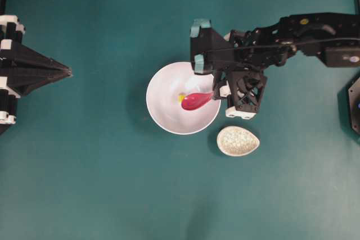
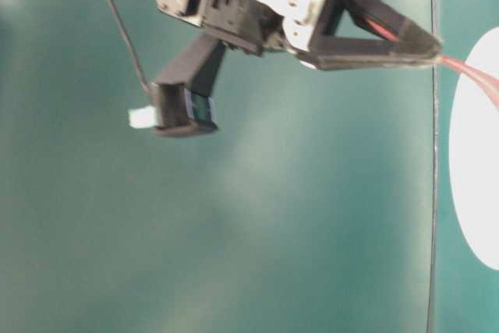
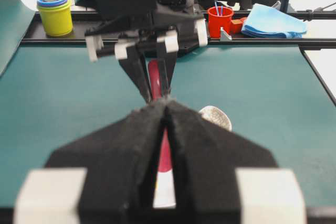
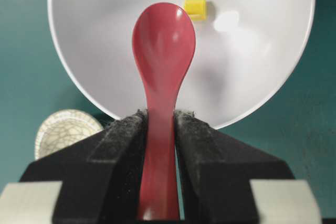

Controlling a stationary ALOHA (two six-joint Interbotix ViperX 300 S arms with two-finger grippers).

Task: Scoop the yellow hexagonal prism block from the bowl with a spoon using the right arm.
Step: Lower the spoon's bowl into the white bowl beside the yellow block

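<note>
I note the tabletop (image 1: 84, 167) carries the bowl (image 1: 163, 91), with a speckled rest (image 1: 238, 140) just beside it. My right gripper (image 4: 159, 129) is clenched on the spoon (image 4: 163, 51) handle, scoop inside the bowl. The left gripper (image 3: 167, 109) sits clenched and empty, well apart. The block (image 4: 196, 8) lies in the bowl just beyond the scoop tip. Step in hand: approach. Next, in my judgement: slide the scoop under the block, then lift level.

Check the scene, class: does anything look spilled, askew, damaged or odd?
Nothing stands out. The right gripper holds the spoon straight over the bowl; the yellow block sits inside, and the spoon rest lies beside it.
</note>
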